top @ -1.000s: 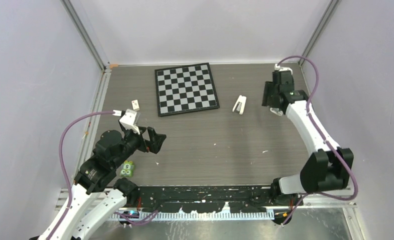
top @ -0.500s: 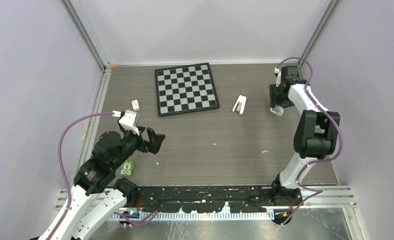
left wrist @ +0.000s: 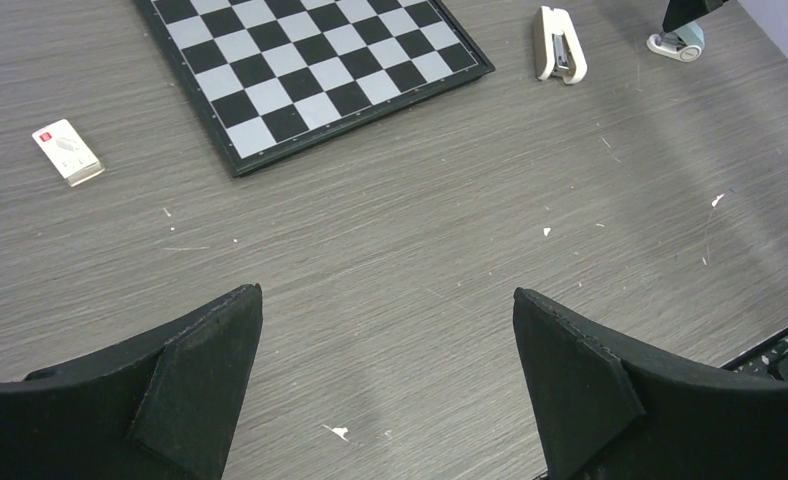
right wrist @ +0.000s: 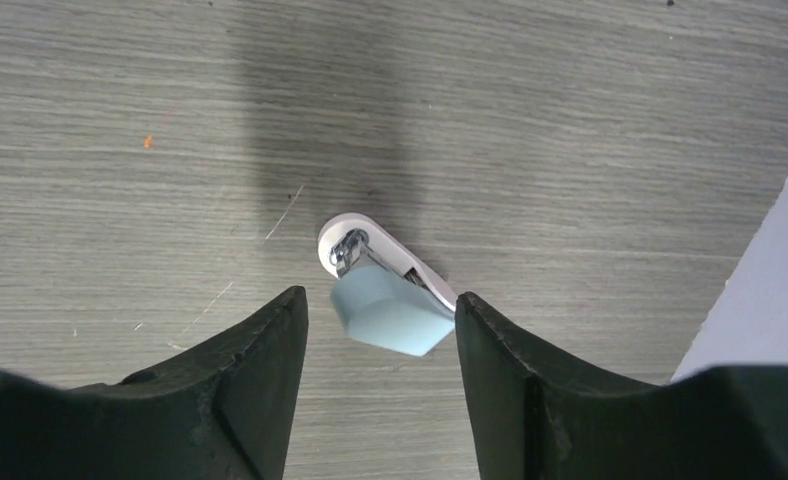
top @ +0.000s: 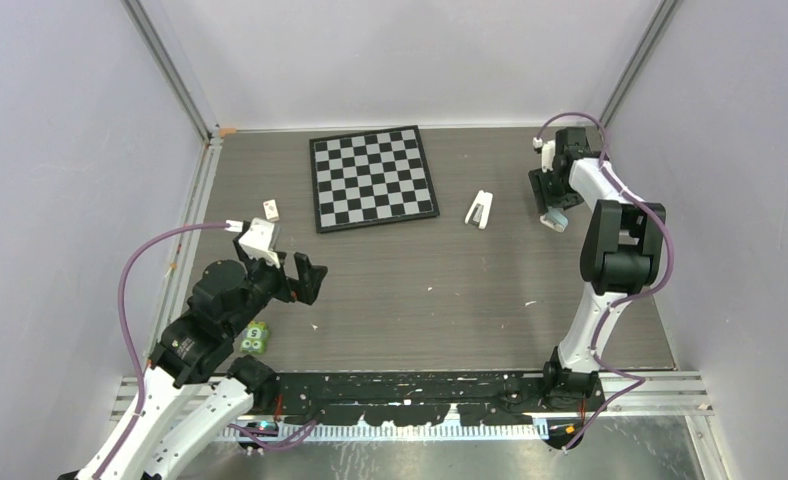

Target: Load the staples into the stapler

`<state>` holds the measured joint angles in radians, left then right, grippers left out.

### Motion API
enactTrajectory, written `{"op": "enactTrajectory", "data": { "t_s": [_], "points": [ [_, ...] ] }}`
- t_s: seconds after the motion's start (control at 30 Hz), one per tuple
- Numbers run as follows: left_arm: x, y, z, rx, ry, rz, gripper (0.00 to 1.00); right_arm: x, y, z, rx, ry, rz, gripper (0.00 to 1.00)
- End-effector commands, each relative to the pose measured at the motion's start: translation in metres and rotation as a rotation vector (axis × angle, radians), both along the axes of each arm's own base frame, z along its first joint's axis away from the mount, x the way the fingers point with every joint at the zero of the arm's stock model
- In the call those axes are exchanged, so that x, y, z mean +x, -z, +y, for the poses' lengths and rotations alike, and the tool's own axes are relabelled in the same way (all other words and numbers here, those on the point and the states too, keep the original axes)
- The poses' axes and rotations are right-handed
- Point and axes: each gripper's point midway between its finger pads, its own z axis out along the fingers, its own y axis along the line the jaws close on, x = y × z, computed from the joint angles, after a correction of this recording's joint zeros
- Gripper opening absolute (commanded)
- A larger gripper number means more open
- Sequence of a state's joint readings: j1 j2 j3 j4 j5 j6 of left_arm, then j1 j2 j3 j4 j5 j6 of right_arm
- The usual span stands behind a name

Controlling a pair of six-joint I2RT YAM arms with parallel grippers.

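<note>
Top external view: a grey wood-grain table (top: 450, 290) carries a black-and-white chessboard (top: 374, 178) toward its far side, and we place everything else from that chessboard. Nearer to us and left of the chessboard, the left gripper (left wrist: 386, 293) hangs with its jaws spread wide and nothing between them. Well to the right of the chessboard, the right gripper (right wrist: 378, 298) points down, jaws partly apart on either side of a small light-blue-and-white object (right wrist: 385, 312). A gap shows on one side; we cannot tell whether the other finger touches it. The white stapler (top: 480, 209) lies flat just right of the chessboard, between it and that blue object, with its metal channel visible in the left wrist view. Left of the chessboard sits a small white box (top: 271, 208) with a red mark. We cannot make out the staples in any view. We judge the right gripper is lined up on the right thing. To do this step well, we should stay here and close the right gripper on the light-blue-and-white stapler, then locate the staples.
</note>
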<state>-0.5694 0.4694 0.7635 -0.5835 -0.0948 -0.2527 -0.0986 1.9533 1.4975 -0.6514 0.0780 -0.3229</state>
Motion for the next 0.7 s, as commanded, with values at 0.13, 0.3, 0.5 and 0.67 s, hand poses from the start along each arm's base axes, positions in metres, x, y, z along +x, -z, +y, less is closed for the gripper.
{"op": "enactTrajectory", "data": {
  "t_s": [0.13, 0.3, 0.5, 0.67],
  "points": [
    [0.007, -0.008, 0.003, 0.008, -0.028, -0.041, 0.96, 0.012, 0.002, -0.001, -0.007, -0.072, 0.006, 0.49],
    [0.006, -0.006, 0.004, 0.016, -0.031, -0.021, 0.92, 0.011, -0.015, 0.0, -0.018, -0.062, -0.027, 0.33],
    [0.006, -0.004, -0.001, 0.009, -0.021, 0.034, 0.87, 0.006, -0.064, 0.026, 0.02, -0.049, -0.186, 0.24],
    [0.005, 0.0, -0.006, -0.011, -0.026, 0.1, 0.83, -0.017, -0.1, 0.081, 0.128, -0.118, -0.286, 0.23]
  ]
}}
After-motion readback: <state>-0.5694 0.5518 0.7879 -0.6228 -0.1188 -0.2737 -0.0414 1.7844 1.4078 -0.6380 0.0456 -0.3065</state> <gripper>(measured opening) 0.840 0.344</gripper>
